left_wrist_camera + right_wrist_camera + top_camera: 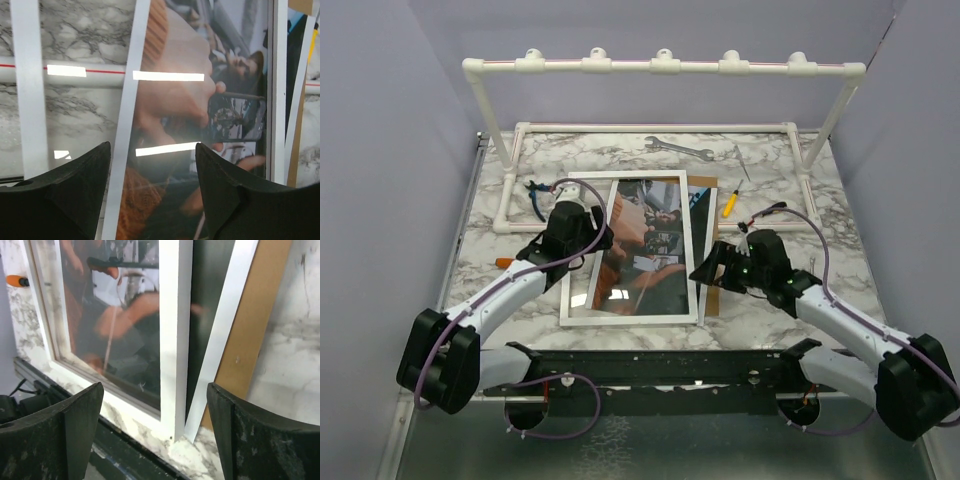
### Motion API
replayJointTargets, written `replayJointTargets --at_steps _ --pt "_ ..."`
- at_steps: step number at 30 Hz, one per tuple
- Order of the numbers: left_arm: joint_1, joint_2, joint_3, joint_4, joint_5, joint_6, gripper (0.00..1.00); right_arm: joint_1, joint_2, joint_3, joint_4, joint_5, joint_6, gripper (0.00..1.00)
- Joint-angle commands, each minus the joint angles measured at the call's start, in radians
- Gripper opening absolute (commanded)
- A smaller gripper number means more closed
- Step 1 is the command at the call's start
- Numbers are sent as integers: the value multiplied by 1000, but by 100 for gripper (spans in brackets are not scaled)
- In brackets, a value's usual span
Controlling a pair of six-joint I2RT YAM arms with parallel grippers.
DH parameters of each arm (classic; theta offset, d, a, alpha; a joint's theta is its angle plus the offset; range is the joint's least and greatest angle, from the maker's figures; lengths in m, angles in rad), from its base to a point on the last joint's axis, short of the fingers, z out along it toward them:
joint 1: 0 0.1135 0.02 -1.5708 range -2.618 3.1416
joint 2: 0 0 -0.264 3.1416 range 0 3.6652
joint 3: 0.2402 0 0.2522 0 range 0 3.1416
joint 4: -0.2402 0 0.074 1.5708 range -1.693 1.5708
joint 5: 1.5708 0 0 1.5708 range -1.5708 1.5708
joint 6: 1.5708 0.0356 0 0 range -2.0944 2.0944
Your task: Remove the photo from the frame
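The marble surface carries a white pipe rack along its far side, and in front of that, in the middle, the frame lies flat with its glass facing up. Its long axis runs from the arms' bases towards the rack. A brown backing board and the photo's white-margined right side stick out from under the frame's right long edge. The photo lies askew under the frame, with its dark reddish scene showing through the glare. The left tool sits inside the frame's left long edge in its far half, fingers spread over the photo's left part and pinching nothing. The right tool sits just beside the right long edge near the close corner, also spread wide and empty, with the frame lying to its left. Judging by this, the right arm is nearer the exposed layers, so it looks better placed to pull the photo clear, while the left arm could steady the frame. A wrench, blue-handled pliers and a yellow-handled screwdriver lie beyond the frame.
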Motion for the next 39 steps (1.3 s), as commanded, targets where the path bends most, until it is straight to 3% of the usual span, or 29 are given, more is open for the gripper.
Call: replayJointTargets --at_steps 1,4,12,20,27,39 --pt "-61 -18 -19 -16 47 -18 69 5 -99 -67 -55 -53 83 78" --pt "-72 -22 -22 -14 44 -34 69 5 -139 -107 -50 -93 120 59" --pt "-78 -56 -33 -14 50 -38 69 5 -178 -214 -38 -142 181 46" --pt "-78 -73 -44 -17 50 -34 69 5 -161 -262 -23 -126 237 44" --pt "-78 -83 -41 -22 44 -30 69 5 -190 -365 84 -87 369 29" --pt "-78 -79 -33 -29 44 -21 69 5 -72 -408 308 -103 421 34"
